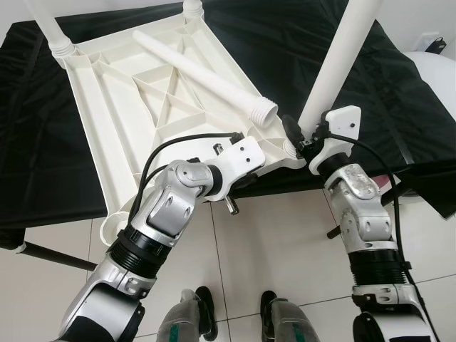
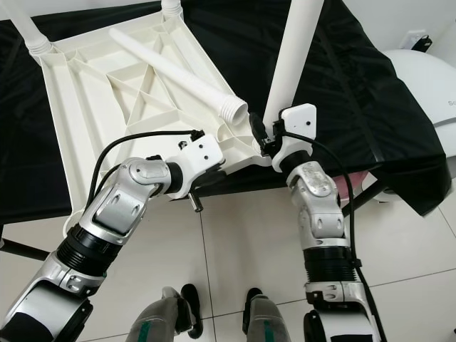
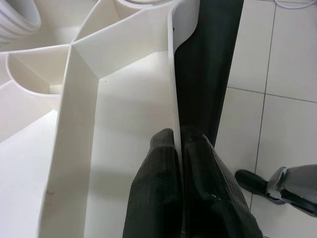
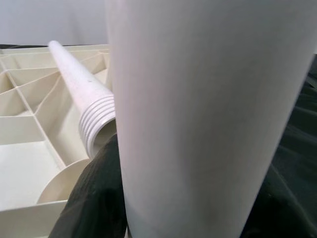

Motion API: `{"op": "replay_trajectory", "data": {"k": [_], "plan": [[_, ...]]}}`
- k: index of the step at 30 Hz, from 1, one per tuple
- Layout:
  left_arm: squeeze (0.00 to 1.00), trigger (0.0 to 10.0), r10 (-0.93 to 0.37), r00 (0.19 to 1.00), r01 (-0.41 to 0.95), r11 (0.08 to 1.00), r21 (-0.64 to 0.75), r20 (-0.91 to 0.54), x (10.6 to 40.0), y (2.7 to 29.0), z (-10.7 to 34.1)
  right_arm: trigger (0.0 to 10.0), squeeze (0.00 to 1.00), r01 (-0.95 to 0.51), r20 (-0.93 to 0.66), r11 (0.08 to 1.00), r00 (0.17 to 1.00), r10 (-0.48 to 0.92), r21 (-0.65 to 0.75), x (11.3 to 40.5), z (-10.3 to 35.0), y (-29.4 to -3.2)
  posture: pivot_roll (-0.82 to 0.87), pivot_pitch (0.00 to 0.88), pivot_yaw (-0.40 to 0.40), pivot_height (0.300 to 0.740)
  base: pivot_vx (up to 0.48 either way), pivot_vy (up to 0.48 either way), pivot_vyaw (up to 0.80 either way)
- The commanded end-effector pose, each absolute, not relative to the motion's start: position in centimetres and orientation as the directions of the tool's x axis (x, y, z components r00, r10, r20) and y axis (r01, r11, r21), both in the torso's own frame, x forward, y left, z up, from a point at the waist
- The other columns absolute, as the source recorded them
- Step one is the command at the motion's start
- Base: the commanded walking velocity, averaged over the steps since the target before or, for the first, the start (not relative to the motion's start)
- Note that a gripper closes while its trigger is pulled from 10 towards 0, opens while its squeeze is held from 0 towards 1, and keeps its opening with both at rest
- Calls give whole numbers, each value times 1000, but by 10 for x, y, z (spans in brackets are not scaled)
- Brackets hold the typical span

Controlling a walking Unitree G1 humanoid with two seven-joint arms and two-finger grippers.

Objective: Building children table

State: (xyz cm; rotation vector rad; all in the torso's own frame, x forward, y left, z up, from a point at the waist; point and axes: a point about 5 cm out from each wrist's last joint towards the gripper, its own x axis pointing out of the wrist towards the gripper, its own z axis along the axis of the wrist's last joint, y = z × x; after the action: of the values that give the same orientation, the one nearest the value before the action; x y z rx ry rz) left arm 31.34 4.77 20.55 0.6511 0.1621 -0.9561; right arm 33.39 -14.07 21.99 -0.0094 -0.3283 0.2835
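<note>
Left gripper (image 3: pixel 179 144) pinches the tabletop (image 1: pixel 107 107) rim between its jaws, steadying it; right gripper (image 1: pixel 303 142) clamps the upright leg (image 1: pixel 338 60) for screwing in.

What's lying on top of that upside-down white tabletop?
A loose white leg with a threaded end lies across the tabletop's ribbed underside. A black cloth is spread underneath; whatever the cloth covers is hidden.

I count one white tabletop (image 1: pixel 107 107), lying upside down. Four white table legs: three standing in corners (image 1: pixel 342 57) (image 1: pixel 50 28) (image 1: pixel 192 7), one loose leg (image 1: pixel 206 78) lying across the ribs. One black cloth (image 1: pixel 399 92) underneath. Two grippers, left (image 1: pixel 246 171) and right (image 1: pixel 303 139).
</note>
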Motion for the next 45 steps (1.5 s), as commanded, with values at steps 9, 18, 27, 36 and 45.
{"op": "replay_trajectory", "data": {"k": [9, 18, 27, 36, 45], "plan": [[0, 10000, -681, 646, 739, 445, 505, -346, 315, 45, 215, 10000, 0, -233, 360, 972, 907, 218, -1, 326, 228, -120, -121, 240, 55, 740, 0, 0, 0], [0, 10000, -683, 646, 738, 444, 508, -341, 315, 44, 216, 10000, 0, -100, 348, 995, 933, 86, 23, 322, 225, -112, -122, 224, 52, 740, 0, 0, 0], [0, 10000, -685, 645, 738, 444, 507, -339, 315, 43, 216, 10000, 0, -8, 323, 1000, 946, 0, 24, 321, 221, -110, -122, 222, 51, 740, 0, 0, 0], [0, 10000, -685, 646, 738, 445, 508, -338, 315, 43, 217, 10000, 0, 65, 301, 998, 951, -68, 21, 322, 218, -106, -120, 219, 52, 740, 0, 0, 0], [0, 10000, -682, 648, 736, 448, 507, -338, 315, 43, 217, 10000, 0, 191, 249, 981, 949, -194, 37, 322, 209, -101, -116, 224, 53, 740, 0, 0, 0]]}}
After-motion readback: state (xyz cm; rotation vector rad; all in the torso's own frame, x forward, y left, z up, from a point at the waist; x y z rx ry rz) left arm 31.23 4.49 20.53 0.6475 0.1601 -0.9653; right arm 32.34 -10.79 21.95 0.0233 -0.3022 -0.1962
